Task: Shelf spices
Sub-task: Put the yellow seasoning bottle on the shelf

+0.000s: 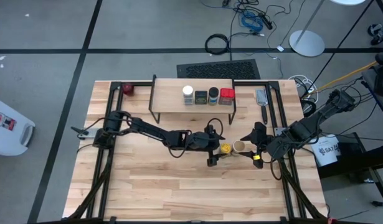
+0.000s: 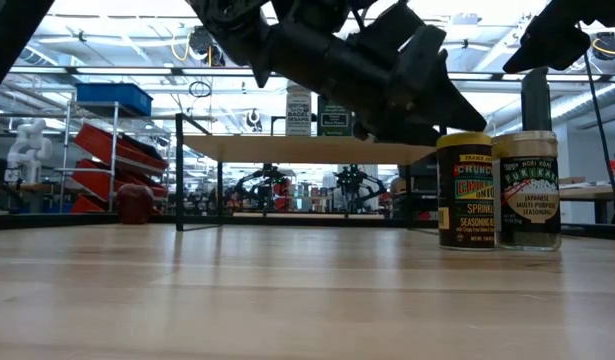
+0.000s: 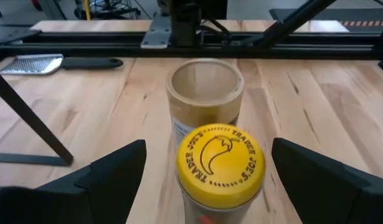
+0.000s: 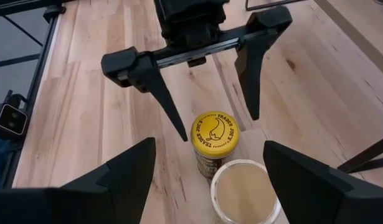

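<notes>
Yellow-topped jar (image 3: 220, 163) lid reading Trader Joe's, left pincer (image 1: 217, 148) spread astride it

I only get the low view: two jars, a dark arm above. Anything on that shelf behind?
Observer: Four things stand on the shelf: a white-capped jar, two dark jars, a red tin.
Operator: Is the arm holding a jar?
Observer: No. The left pincer stands open around the yellow-topped jar, not touching.
Operator: The other arm?
Observer: The right pincer is open too, astride the tan-topped jar.
</notes>
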